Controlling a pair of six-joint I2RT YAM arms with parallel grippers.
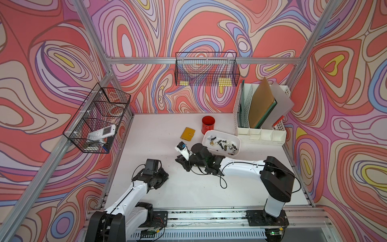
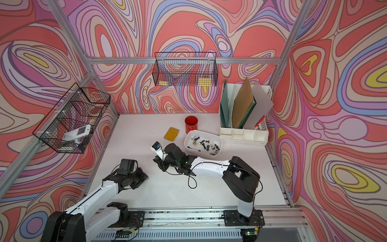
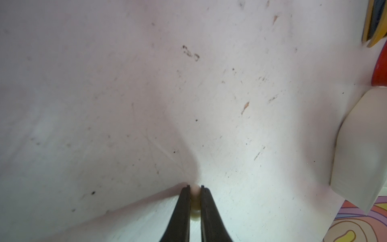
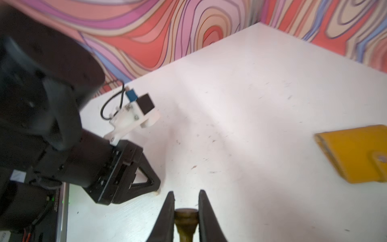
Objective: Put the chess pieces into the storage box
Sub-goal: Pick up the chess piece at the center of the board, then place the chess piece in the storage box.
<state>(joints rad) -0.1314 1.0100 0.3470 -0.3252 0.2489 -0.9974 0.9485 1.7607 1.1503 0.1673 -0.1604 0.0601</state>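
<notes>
Your left gripper is pinched tight on a pale piece, tips right down at the table. Your right gripper sits narrow around a brass piece, both fingers against its round base. The two grippers are close, nearly tip to tip. The storage box is toward the back right, with a scatter of chess pieces inside. Your right arm lies between the left gripper and that box. The red cup stands just beside the box's far corner, the yellow wallet near it, the file organiser behind.
</notes>
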